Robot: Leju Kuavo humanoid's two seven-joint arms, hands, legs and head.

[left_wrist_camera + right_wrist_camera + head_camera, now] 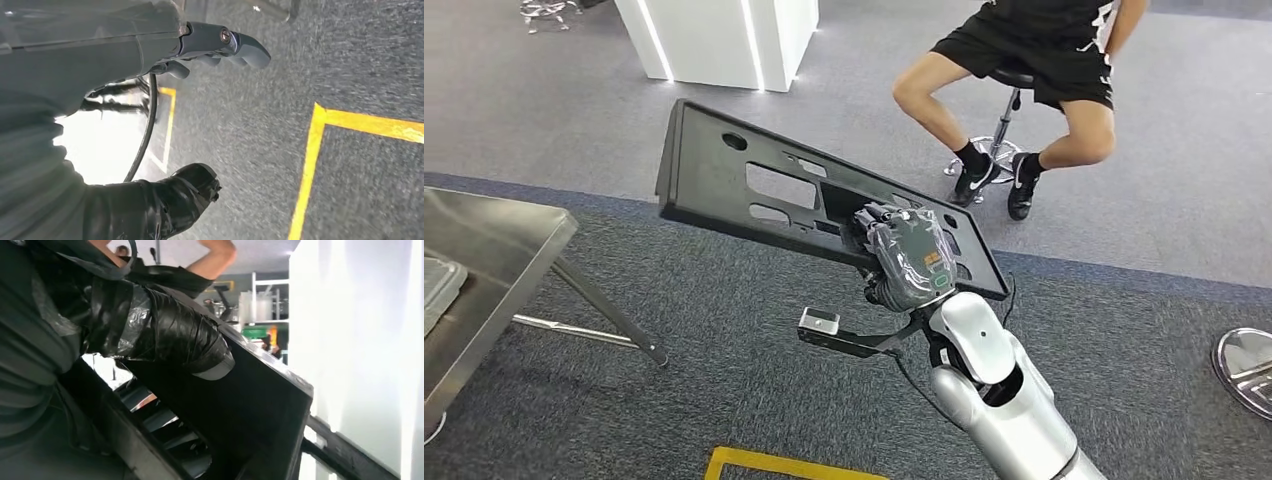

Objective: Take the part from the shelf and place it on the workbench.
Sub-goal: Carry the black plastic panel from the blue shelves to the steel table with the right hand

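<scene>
The part, a long flat black plastic panel with rectangular cut-outs and small round holes, hangs in the air above the grey carpet, tilted so that its far-left corner sits higher than the end near the robot. The right hand grips it near the middle of its length, fingers wrapped over the panel's edge; in the right wrist view the taped black thumb presses flat on the dark panel surface. The silver right arm rises from the lower edge of the head view to meet it. The left hand hangs over the carpet with its dark fingers loosely extended and apart, holding nothing. A stainless steel workbench stands to the left, well apart from the panel. Yellow floor tape marks the carpet. Beyond the panel a person sits on a stool, near a white pillar.
</scene>
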